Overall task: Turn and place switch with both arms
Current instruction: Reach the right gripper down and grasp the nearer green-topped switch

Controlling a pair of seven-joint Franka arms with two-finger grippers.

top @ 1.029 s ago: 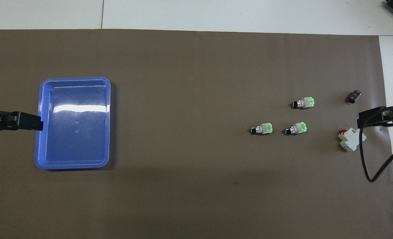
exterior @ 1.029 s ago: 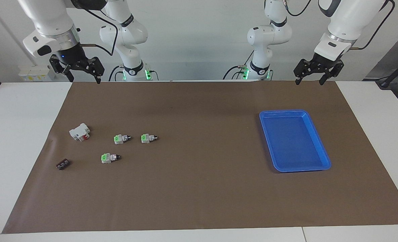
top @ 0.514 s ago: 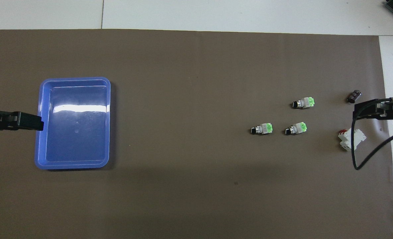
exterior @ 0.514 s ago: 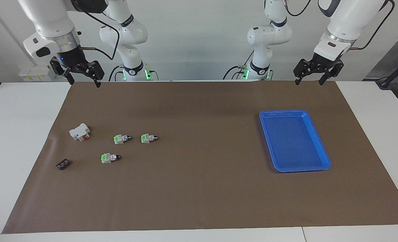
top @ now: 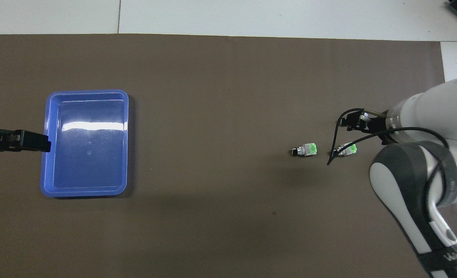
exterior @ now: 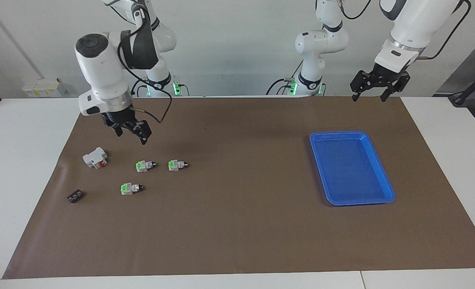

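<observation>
Parts lie grouped toward the right arm's end of the counter (exterior: 28, 160); a tray sits toward the left arm's end.

Three green-capped plastic switches (exterior: 145, 165) lie together on the brown paper mat (exterior: 237, 233), two side by side (exterior: 178, 165), the third (exterior: 131, 188) farther from the robots. Beside them sits a white block with a red part (exterior: 95, 157); a small dark cylindrical piece (exterior: 75, 196) lies farther out. The blue plastic tray (exterior: 384, 197) stands well apart.

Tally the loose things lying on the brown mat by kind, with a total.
Green-capped switches: 3
White block with red part: 1
Small dark cylindrical piece: 1
Blue tray: 1
Total: 6
</observation>
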